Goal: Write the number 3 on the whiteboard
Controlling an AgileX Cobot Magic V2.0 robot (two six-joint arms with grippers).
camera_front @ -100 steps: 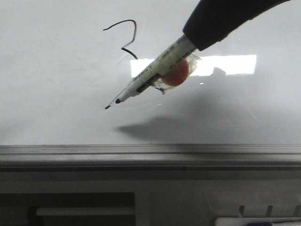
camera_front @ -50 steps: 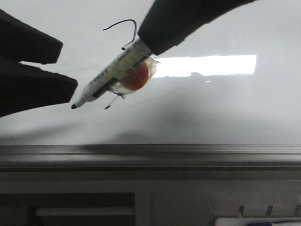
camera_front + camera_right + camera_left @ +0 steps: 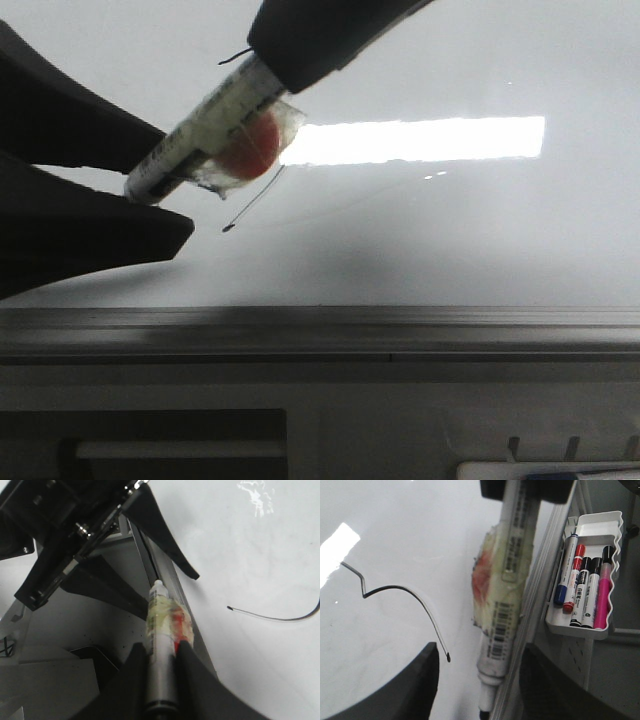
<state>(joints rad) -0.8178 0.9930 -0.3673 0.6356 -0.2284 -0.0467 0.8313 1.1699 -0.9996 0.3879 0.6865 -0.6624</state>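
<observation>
So the marker is sitting in your right gripper, whose fingers are clamped on the barrel at the cap end, with the tip poking out toward the left of the front frame, right between the two spread fingers of your left gripper, which is wide open and holding nothing. Looks to me like a handoff setup, judging from the pose. The pen is light and stiff, no real weight to fight, but that plastic barrel is smooth and it's got a lumpy wad of clear tape with something red stuck on the side, so I'd grab the bare barrel section near the tip, below the tape, where you get flat contact. Don't pinch the nib itself, it's soft and it'll smear ink on the pads. The number 3 seems done: in the left wrist view you can see the thin black stroke with its long tail running across the whiteboard, center-left of that frame; in the front view most of it hides behind the marker, only the start peeks out above it and the tail end below it. The ink may still be wet and that glossy board wipes easily, so keep the fingers off the stroke. There's a white marker tray with spare pens at the right of the left wrist view.
</observation>
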